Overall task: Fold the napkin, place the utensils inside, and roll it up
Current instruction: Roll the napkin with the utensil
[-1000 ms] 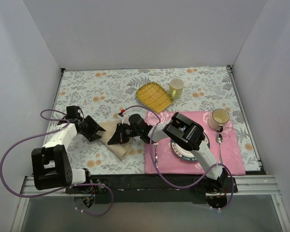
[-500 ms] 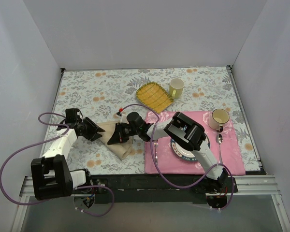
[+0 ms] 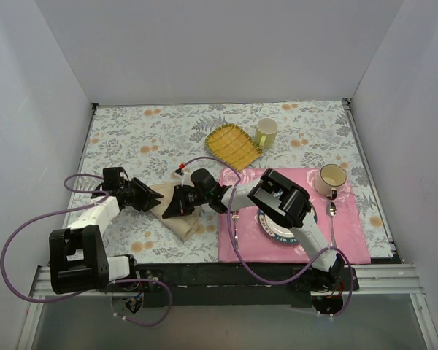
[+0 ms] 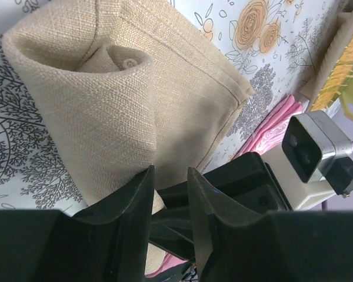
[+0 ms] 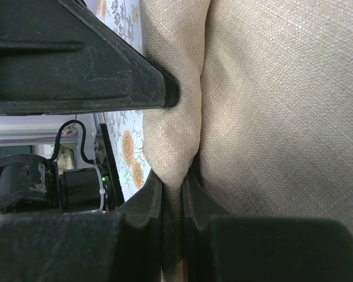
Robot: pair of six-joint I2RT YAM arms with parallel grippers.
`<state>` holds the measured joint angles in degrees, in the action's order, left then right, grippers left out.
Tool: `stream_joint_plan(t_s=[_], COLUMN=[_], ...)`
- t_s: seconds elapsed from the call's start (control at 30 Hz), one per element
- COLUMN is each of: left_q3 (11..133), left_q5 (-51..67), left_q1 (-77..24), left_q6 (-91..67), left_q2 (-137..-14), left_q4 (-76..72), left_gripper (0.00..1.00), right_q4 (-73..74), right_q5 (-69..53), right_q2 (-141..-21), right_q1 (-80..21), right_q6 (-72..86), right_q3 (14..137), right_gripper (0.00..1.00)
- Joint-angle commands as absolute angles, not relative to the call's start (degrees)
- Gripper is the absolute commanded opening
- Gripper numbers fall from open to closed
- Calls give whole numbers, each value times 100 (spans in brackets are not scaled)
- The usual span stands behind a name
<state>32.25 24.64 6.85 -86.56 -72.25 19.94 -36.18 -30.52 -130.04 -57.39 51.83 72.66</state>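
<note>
The beige napkin lies folded and partly rolled on the flowered table, left of the pink placemat; its rolled end shows in the left wrist view. My right gripper is shut on a fold of the napkin, with cloth pinched between its jaws. My left gripper meets the napkin from the left. Its fingertips press on the cloth edge with a narrow gap between them. One left finger dents the cloth. A spoon and another of the utensils lie on the placemat.
The pink placemat holds a plate, partly under the right arm, and a cup. A yellow woven basket and a pale mug sit behind. White walls enclose the table on three sides.
The left gripper has shifted right onto the napkin's edge and its jaws have narrowed. The right gripper keeps its hold and has barely moved.
</note>
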Motion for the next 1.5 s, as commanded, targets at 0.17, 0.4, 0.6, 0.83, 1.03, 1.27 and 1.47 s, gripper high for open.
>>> stream_joint_plan(t_s=[0.17,0.4,0.6,0.83,1.03,1.27,1.47], left_q3=[2874,2707,2716,2786,2839,2909,3032], left_q5=[1925,1907,1907,1855,1986,1995,1969], left_q1=[677,685,685,686,685,677,677], left_q6=[-8464,-8420,-8385,-8323,-8367,-8332,-8192], left_q2=[-7690,-7796,-7822,-7875,-8015,-8024,-7998], left_q4=[1609,1468,1459,1529,1512,1573,1678], left_gripper=[29,29,29,29,29,29,30], right_q4=[-793,1229,1802,1819,1767,1740,1793], right_q5=[-2321,-1286,-38,1370,2074,2381,2900], right_q2=[-12420,-12261,-12006,-12111,-12620,-13235,-13359], right_q1=[-5950,-6292,-6670,-7250,-7558,-7690,-7699], right_q6=[3658,2067,1031,18,-299,-343,-62], right_q3=[7689,8718,9035,9404,9816,10221,10134], right_gripper=[36,53,64,76,78,78,63])
